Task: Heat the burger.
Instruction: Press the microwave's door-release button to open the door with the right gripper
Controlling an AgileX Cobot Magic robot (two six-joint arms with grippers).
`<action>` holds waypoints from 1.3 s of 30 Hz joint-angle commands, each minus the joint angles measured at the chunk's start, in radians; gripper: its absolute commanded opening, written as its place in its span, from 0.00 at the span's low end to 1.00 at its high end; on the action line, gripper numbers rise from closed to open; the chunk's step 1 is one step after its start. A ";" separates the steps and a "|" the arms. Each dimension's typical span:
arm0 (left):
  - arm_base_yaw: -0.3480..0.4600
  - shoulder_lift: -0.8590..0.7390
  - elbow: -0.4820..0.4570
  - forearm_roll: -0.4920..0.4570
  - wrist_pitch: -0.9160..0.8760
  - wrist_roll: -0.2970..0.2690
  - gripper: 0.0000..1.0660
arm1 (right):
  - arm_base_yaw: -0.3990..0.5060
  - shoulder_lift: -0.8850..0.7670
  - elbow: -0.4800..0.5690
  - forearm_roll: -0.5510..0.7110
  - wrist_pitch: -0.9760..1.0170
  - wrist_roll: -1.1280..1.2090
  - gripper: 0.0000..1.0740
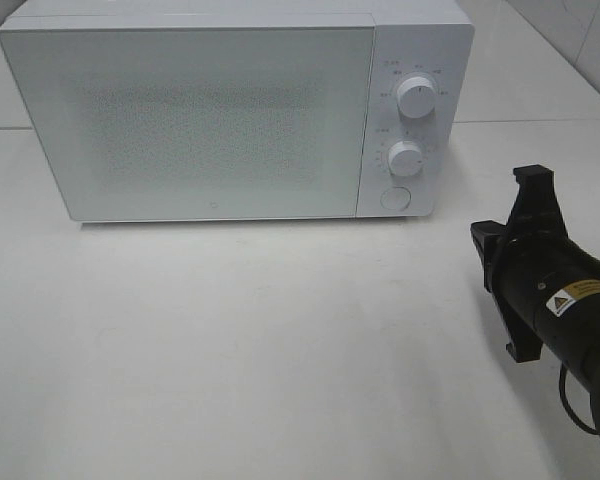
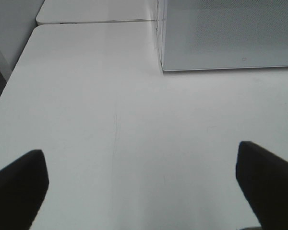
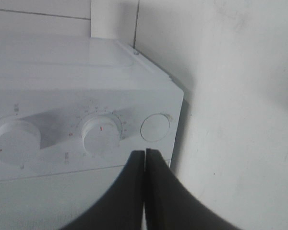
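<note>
From the high camera, a white box-shaped microwave oven (image 1: 210, 110) is standing along the far edge of the white desk (image 1: 230, 340) with its door sitting shut. An upper round white dial (image 1: 416, 97), a lower round white dial (image 1: 406, 158) and a round white push button (image 1: 395, 198) are lining up down its right-hand panel. The black right gripper (image 1: 533, 174) is hanging over the desk toward the right edge, just off the oven's near right corner.

In the left wrist view the left gripper (image 2: 139, 158) is hovering released above bare desk (image 2: 110, 96), its black fingers (image 2: 19, 184) spreading wide apart and the oven (image 2: 221, 33) lying ahead.

In the right wrist view the right gripper (image 3: 145, 158) is clenching on nothing, its fingers pressing flat together. It is pointing toward the panel between the lower dial (image 3: 102, 134) and the button (image 3: 155, 127).

The burger is showing in none of the views
</note>
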 commanded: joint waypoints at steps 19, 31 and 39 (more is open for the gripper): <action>0.002 -0.011 0.003 -0.003 -0.001 -0.001 0.94 | -0.004 0.165 -0.222 0.088 0.006 -0.033 0.00; 0.002 -0.011 0.003 -0.003 -0.001 -0.001 0.94 | -0.004 0.255 -0.334 0.119 0.060 -0.024 0.00; 0.002 -0.011 0.003 -0.003 -0.001 -0.001 0.94 | -0.041 0.308 -0.411 0.107 0.130 -0.025 0.00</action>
